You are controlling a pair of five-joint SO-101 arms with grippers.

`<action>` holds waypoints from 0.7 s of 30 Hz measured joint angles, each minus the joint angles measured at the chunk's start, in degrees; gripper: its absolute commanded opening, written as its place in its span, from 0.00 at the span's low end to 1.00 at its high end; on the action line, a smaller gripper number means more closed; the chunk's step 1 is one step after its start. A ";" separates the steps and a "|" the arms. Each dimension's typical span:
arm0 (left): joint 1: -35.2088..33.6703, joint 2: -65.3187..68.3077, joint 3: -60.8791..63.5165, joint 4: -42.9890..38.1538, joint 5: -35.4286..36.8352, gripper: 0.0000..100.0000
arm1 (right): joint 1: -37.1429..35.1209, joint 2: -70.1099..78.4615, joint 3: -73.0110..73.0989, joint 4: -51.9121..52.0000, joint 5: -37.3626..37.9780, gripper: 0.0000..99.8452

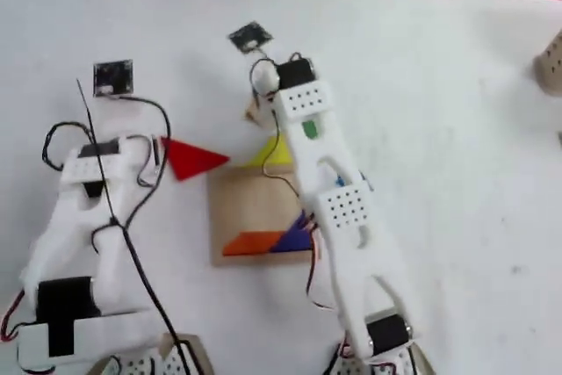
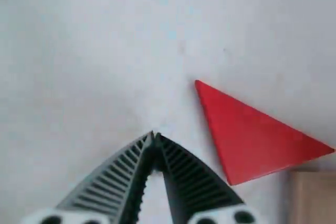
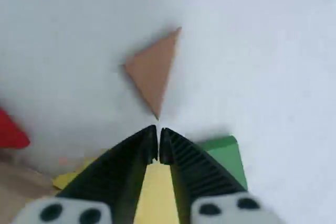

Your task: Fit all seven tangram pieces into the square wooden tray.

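The square wooden tray (image 1: 241, 204) lies mid-table with an orange piece (image 1: 255, 242) and a blue piece (image 1: 294, 239) along its near edge. A red triangle (image 1: 193, 160) (image 2: 252, 135) rests on the table just off the tray's far-left corner. My left gripper (image 2: 155, 137) (image 1: 158, 151) is shut and empty beside that triangle. My right gripper (image 3: 158, 132) is shut, its tip just short of a tan triangle (image 3: 155, 69) (image 1: 251, 114). Under its fingers lie a yellow piece (image 3: 155, 192) (image 1: 274, 154) and a green piece (image 3: 228, 156).
Two small black boards (image 1: 112, 76) (image 1: 250, 37) with cables lie on the far side of the table. A black cable (image 1: 132, 252) runs across the left arm. A tan perforated object (image 1: 549, 63) stands at the right edge. The right arm (image 1: 342, 208) overhangs the tray's right side.
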 measured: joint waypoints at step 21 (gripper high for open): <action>0.00 0.00 0.00 0.00 -0.35 0.02 | -2.99 6.51 -3.87 -8.35 -8.35 0.02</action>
